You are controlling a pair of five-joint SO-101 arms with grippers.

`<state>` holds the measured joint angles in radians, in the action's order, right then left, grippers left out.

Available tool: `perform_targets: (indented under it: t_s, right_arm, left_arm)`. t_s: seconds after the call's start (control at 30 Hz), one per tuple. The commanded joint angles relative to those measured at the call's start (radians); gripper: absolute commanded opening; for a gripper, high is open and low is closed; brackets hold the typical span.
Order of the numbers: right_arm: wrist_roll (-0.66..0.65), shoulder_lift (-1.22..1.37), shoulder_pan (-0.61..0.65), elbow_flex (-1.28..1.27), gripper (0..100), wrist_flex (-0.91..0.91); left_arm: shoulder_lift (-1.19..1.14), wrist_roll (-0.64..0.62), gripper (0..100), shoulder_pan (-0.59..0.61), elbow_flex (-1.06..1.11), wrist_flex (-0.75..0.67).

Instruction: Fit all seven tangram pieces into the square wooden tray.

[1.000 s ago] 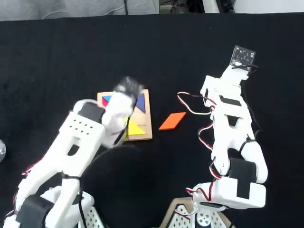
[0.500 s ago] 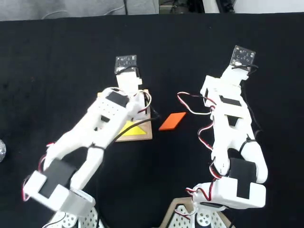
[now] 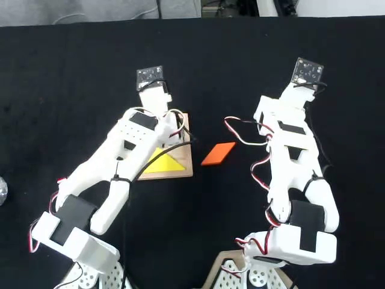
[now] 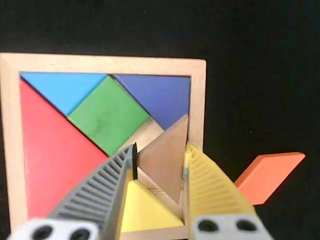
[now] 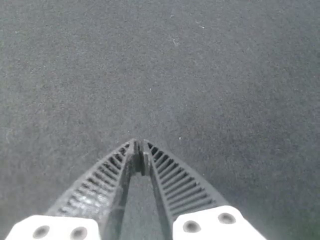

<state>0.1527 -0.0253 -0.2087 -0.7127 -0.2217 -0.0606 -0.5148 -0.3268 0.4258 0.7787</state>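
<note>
Bench (image 3: pixel 72 72): covered edge to edge in black cloth, matte, slightly fuzzy close up. Past the far edge, a strip of grey fabric (image 3: pixel 90 9) and a white patch (image 3: pixel 343 7) at the far right corner. A small shiny object (image 3: pixel 2 189) sits at the bench's left edge, too small to identify.

Tray (image 4: pixel 100 62): square wooden frame lying flat on the cloth near bench centre, and in the high view (image 3: pixel 180 171) it is partly under the left arm (image 3: pixel 129 144). Seated inside:
- red triangle (image 4: pixel 50 150), large, along one side
- light blue triangle (image 4: pixel 62 87) in a corner, touching the red one
- green square (image 4: pixel 107 117) between the light blue triangle and the dark blue triangle (image 4: pixel 155 95)
- yellow triangle (image 4: pixel 142 210) at the near edge, also seen from above (image 3: pixel 162 161)

A bare wood gap (image 4: pixel 147 137) shows beside the green square.

Left gripper (image 4: pixel 160 160): over the tray, fingers (image 4: pixel 112 185) clamped on either side of the brown triangle (image 4: pixel 165 145). The triangle is tilted over the gap and the rim-side corner, not lying flat.

Orange parallelogram (image 3: pixel 218 153): flat on the cloth outside the tray, just beside its right rim, between the two arms, apart from both. Also seen in the left wrist view (image 4: pixel 270 172).

Right arm (image 3: pixel 289 150): stretched toward the far side of the bench, well apart from the tray. Right gripper (image 5: pixel 139 152): fingers (image 5: pixel 170 180) clenched tip to tip, holding nothing, above bare black cloth.
</note>
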Motion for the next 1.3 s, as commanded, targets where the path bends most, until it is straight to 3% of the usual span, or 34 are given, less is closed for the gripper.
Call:
perform_targets:
  t_s: [0.0,0.23,0.47,0.63,0.83,1.27]
  right_arm:
    - [-0.009,-0.01,0.017,0.068,1.2,0.012]
    - [-0.009,-0.01,0.017,0.068,1.2,0.012]
    - [-0.009,-0.01,0.017,0.068,1.2,0.012]
    - [-0.009,-0.01,0.017,0.068,1.2,0.012]
    - [-0.009,-0.01,0.017,0.068,1.2,0.012]
    - [-0.009,-0.01,0.017,0.068,1.2,0.012]
  left_arm:
    - [0.006,-0.006,6,0.012,-0.013,-0.014]
    - [0.006,-0.006,17,0.012,0.008,-0.012]
    - [0.006,-0.005,12,0.021,0.035,-0.009]
    - [0.006,-0.003,12,0.019,0.016,0.068]
    - [0.006,-0.003,21,0.022,0.025,0.077]
    - [0.023,-0.002,21,0.042,-0.005,0.068]
